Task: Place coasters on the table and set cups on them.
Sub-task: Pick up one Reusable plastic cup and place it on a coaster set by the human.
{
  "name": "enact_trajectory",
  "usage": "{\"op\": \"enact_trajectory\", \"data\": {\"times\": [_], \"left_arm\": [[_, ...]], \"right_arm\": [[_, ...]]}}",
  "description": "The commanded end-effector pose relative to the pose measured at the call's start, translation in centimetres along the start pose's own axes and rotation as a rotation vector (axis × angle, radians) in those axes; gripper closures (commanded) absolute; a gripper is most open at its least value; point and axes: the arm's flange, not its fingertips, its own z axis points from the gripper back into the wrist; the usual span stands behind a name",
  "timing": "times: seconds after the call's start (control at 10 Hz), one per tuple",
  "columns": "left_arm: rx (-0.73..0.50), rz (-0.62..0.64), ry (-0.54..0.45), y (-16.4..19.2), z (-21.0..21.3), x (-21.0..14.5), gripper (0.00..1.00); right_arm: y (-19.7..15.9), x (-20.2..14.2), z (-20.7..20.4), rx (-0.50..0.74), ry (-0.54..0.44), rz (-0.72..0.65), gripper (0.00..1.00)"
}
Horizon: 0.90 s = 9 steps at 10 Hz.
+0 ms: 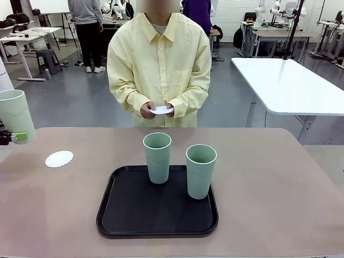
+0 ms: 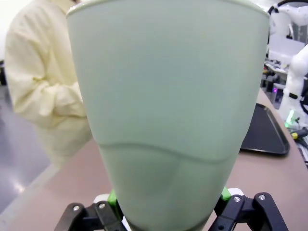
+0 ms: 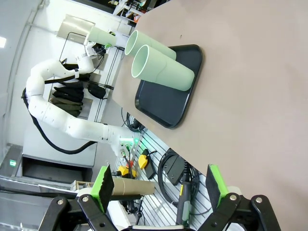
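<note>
Two cups [image 1: 157, 157] wait on the tray [image 1: 123, 220]. One coaster [image 1: 59, 158] lies bare on the table [image 1: 279, 188] at the tray's 9 o'clock. My left gripper [image 1: 12, 137] holds the third cup [image 1: 15, 115] at the coaster's 10 o'clock, staged for it I'd say. The person's hands [image 1: 148, 111] hold spare coasters [image 1: 162, 109]. Left wrist: jaws clamp the cup's base, upright. Right wrist: right gripper [image 3: 161, 190] spread wide and empty, tray at 12 o'clock, well apart.

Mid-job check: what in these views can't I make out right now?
Front view: how many coasters the person's hands hold; too small, partly covered.
Left wrist view: the table beneath the held cup; the cup blocks it.
Front view: most of the left gripper, cut off by the left edge.
</note>
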Motion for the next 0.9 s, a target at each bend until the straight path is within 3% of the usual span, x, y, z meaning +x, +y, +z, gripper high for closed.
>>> {"op": "enact_trajectory", "data": {"times": [0.0,0.4,0.8], "left_arm": [[-0.012,-0.066,-0.045,-0.4,-2.5,-0.4,0.21],[-0.052,-0.041,0.006,-1.3,-7.2,-1.9,0.21],[-0.035,-0.005,0.009,-1.2,-8.0,-1.9,0.21]], "right_arm": [[0.0,0.0,0.0,0.008,-0.004,-0.001,0.00],[0.0,0.0,0.0,0.008,-0.004,-0.001,0.00],[0.0,0.0,0.0,0.008,-0.004,-0.001,0.00]]}}
